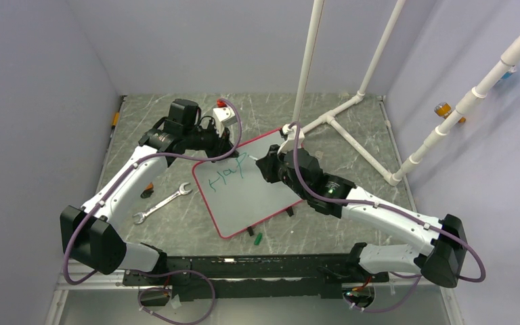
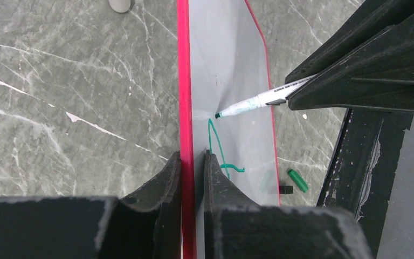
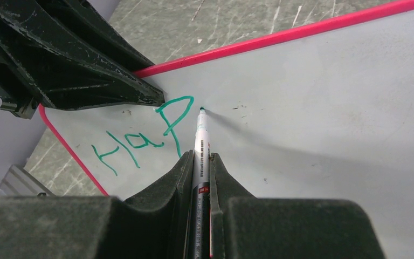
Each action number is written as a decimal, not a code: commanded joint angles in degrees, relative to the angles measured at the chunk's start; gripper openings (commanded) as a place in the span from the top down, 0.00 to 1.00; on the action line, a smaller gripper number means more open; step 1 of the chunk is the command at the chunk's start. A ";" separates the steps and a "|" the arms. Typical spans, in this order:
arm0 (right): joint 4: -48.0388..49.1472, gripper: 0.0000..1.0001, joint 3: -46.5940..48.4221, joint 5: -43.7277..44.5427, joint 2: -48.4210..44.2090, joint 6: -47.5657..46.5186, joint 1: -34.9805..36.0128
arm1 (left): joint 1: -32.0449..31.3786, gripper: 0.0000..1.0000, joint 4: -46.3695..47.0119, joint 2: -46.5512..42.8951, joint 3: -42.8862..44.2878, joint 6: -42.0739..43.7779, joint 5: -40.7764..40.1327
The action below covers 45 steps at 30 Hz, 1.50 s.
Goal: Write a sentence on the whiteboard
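the whiteboard [image 1: 254, 200] lies near the middle of the bench [image 1: 359, 196], turned at a slant, with its 2 black clip feet [image 1: 289, 212] along its near edge. i judge it light, thin and stiff, with a smooth glossy face, so it will probably slide or turn under the push of a pen if nothing holds it. the thin red-pink frame [image 2: 183, 81] is the good place to take it, not the writing face. the left hand [image 2: 192, 162] does this: its fingers [image 2: 164, 178] are nearly closed and pinch the frame at the far left edge of the whiteboard, 1 finger on each side. the sentence [image 3: 140, 143] is only 3 green letters, "hap", near that same corner of the whiteboard, so most of the task remains. the right hand [image 3: 201, 161] is also narrow and clamps a white marker [image 3: 201, 135] by its barrel, with the green tip at the whiteboard just right of the last letter. the marker is slim and smooth, so i think it can slip in the grip if pressed too hard. the bench is grey with pale veins and looks hard and flat. a wrench [image 1: 162, 205] lies left of the whiteboard, a green cap [image 1: 258, 237] lies just in front of it, and white pipes [image 1: 352, 108] stand behind it. pale walls [image 1: 40, 101] close the room.
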 commanded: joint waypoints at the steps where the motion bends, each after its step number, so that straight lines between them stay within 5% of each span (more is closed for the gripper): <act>1: 0.45 1.00 0.50 -1.40 0.43 -0.05 -0.33 | -0.21 1.00 1.61 -1.64 -0.09 3.81 -1.90; 15: -3.32 1.00 -5.00 -4.26 -1.82 2.89 -0.29 | -0.25 1.00 1.57 -1.61 0.00 3.80 -2.00; 45: -1.12 1.00 4.22 0.00 0.08 1.69 -1.00 | -0.29 1.00 1.56 -1.42 0.01 3.66 -2.08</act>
